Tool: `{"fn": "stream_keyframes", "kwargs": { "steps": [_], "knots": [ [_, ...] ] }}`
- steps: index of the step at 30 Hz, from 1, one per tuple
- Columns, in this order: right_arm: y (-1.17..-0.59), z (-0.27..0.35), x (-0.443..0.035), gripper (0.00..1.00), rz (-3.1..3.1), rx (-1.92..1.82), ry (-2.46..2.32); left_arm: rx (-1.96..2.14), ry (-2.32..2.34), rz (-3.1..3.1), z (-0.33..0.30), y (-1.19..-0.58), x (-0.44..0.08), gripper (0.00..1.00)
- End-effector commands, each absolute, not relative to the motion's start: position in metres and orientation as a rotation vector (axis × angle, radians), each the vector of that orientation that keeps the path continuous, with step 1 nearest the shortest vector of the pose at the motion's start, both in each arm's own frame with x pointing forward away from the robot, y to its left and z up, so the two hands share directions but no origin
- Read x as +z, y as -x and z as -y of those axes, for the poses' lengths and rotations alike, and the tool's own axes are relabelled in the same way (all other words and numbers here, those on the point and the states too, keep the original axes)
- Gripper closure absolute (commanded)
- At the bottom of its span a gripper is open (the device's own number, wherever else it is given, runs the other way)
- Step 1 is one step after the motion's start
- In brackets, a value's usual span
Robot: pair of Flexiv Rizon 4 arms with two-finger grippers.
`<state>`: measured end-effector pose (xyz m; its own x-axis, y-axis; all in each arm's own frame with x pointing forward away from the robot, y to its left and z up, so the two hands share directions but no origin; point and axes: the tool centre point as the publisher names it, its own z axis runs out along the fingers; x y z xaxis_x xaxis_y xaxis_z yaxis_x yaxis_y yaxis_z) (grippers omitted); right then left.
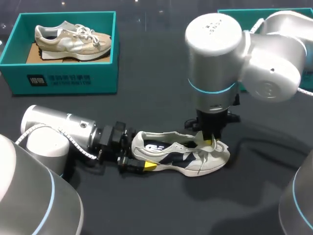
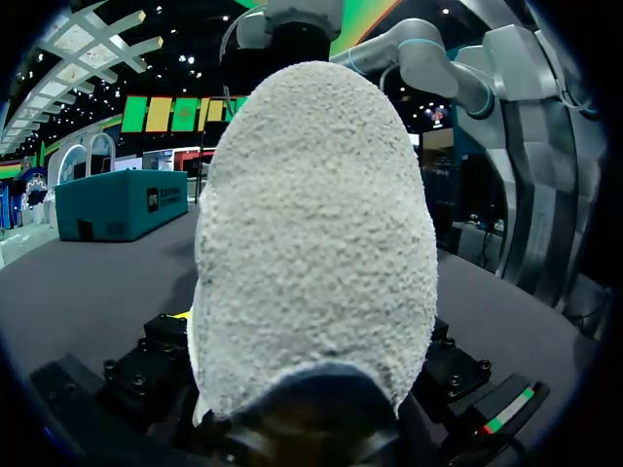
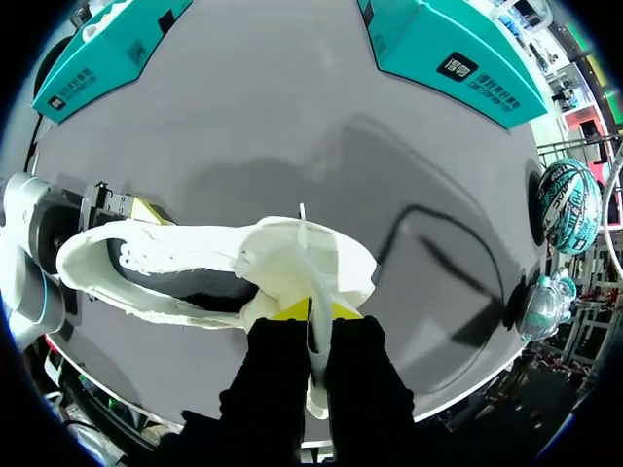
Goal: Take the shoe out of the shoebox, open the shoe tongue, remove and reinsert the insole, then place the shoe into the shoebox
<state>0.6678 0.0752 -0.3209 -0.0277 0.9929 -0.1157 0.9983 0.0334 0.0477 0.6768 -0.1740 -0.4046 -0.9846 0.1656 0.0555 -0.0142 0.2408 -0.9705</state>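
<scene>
Beige sneaker [image 1: 72, 40] in teal box [image 1: 63, 78], apparently cardboard-lined.

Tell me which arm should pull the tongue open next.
Right. The right gripper is pinched on the tongue from above, so it probably only needs to lift. The left gripper clamps the shoe at the heel, steadying it on the table.

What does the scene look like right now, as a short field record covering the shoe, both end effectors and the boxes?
white shoe: out of its box, upright on its sole on the dark table
left end effector: shut on the white shoe's heel, one finger on each side
right end effector: over the shoe from above, shut on the tongue
left shoebox: teal, open, holds a beige shoe
right shoebox: teal, contents not visible
</scene>
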Motion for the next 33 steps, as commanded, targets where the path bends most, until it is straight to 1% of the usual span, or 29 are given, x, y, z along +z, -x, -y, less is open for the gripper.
{"fn": "stream_keyframes", "kwargs": {
  "steps": [1,10,27,28,30,31,32,33],
  "knots": [
    [-0.666,-0.065,-0.321,1.00,-2.293,0.192,-2.211,1.844,0.144,2.357,0.172,-0.676,-0.406,1.00],
    [-0.667,-0.066,-0.327,1.00,-2.285,0.163,-2.130,1.844,0.144,2.357,0.172,-0.676,-0.406,1.00],
    [-0.673,-0.058,-0.359,1.00,-2.151,-0.138,-2.111,1.844,0.144,2.357,0.172,-0.676,-0.406,1.00],
    [-0.673,-0.058,-0.359,0.97,-2.142,-0.145,-2.113,1.844,0.144,2.357,0.172,-0.676,-0.406,1.00],
    [-0.674,-0.057,-0.360,0.71,-2.126,-0.152,-2.119,1.844,0.144,2.357,0.172,-0.676,-0.406,1.00],
    [-0.674,-0.056,-0.361,0.57,-2.118,-0.153,-2.122,1.844,0.144,2.357,0.172,-0.676,-0.406,1.00],
    [-0.674,-0.055,-0.361,0.53,-2.114,-0.150,-2.124,1.844,0.144,2.357,0.172,-0.676,-0.406,1.00],
    [-0.673,-0.054,-0.360,0.38,-2.101,-0.148,-2.130,1.844,0.144,2.357,0.172,-0.676,-0.406,1.00]
  ]
}}
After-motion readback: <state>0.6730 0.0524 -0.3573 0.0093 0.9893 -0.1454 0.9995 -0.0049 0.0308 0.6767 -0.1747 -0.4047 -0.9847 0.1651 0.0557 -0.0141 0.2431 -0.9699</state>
